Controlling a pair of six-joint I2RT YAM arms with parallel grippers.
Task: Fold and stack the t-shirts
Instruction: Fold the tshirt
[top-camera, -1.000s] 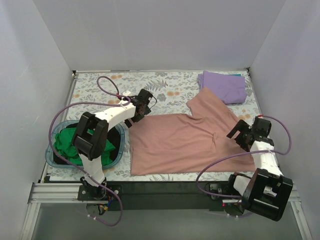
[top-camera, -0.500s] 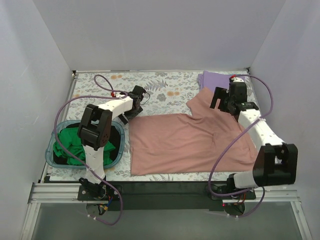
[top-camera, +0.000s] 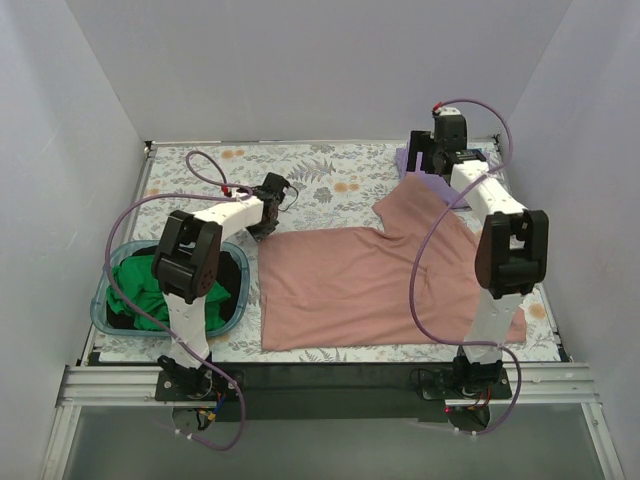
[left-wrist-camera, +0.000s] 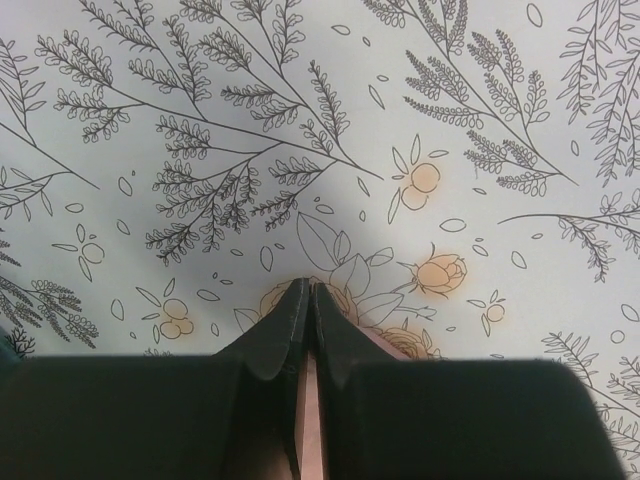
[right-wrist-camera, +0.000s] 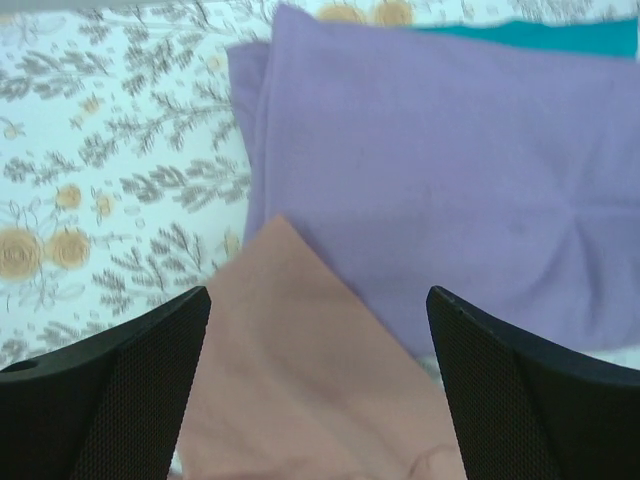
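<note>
folding of the pink shirt, first fold already made
pink shirt (top-camera: 370, 285) lies flat mid-table (top-camera: 330, 170), its far tip touching the folded lavender shirt (right-wrist-camera: 440, 180). our right fingers (right-wrist-camera: 110, 400) hover spread above that tip, and our left fingers (left-wrist-camera: 285, 330) are pressed together by its far-left corner. next, we judge, we pinch the tip and fold inward.

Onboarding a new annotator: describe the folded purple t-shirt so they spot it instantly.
Far right corner of the floral table, below the right gripper: the lavender-purple t-shirt, a corner of the pink t-shirt overlapping its near edge. It is folded flat, whereas the pink one is only partly folded and the green t-shirt is bunched in the teal basket.
</note>
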